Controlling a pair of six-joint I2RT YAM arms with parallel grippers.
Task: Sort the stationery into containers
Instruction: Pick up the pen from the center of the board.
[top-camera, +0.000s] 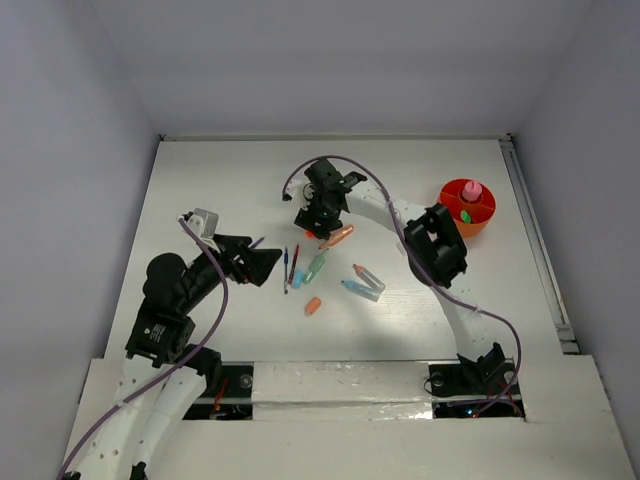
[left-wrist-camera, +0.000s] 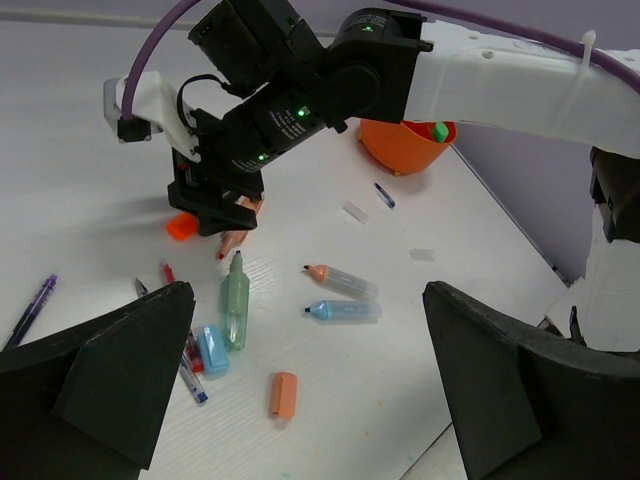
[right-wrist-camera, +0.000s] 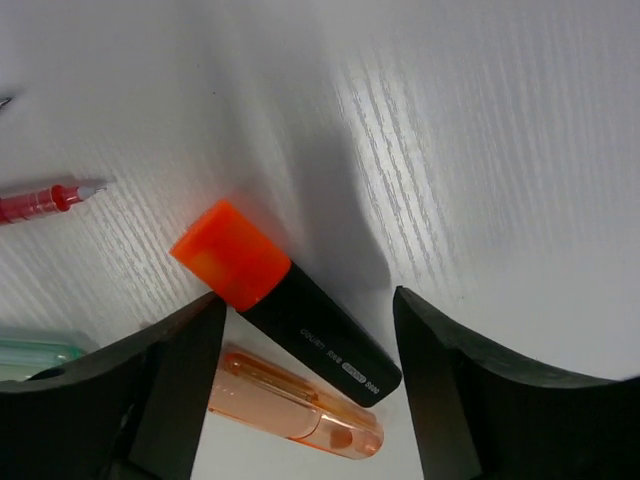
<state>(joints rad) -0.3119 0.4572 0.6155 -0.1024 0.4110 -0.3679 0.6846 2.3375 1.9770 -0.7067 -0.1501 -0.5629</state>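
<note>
A black highlighter with an orange cap (right-wrist-camera: 290, 305) lies on the table between the fingers of my right gripper (right-wrist-camera: 305, 330), which is open around it. A translucent orange highlighter (right-wrist-camera: 300, 405) lies beside it. My left gripper (left-wrist-camera: 310, 340) hovers open to the left of a green highlighter (left-wrist-camera: 235, 300), a light blue cap (left-wrist-camera: 212, 350), an orange cap (left-wrist-camera: 283, 394) and two clear highlighters (left-wrist-camera: 343, 310). The thin red and blue pens (top-camera: 290, 265) lie near the left fingers. The round orange container (top-camera: 467, 207) stands at the far right, with a pink piece and a green bit inside.
A purple pen (left-wrist-camera: 30, 310) lies apart at the left. Small bits (left-wrist-camera: 355, 211) are scattered between the highlighters and the container. The right arm (top-camera: 435, 245) stretches across the middle right of the table. A raised rail (top-camera: 530, 230) runs along the right edge.
</note>
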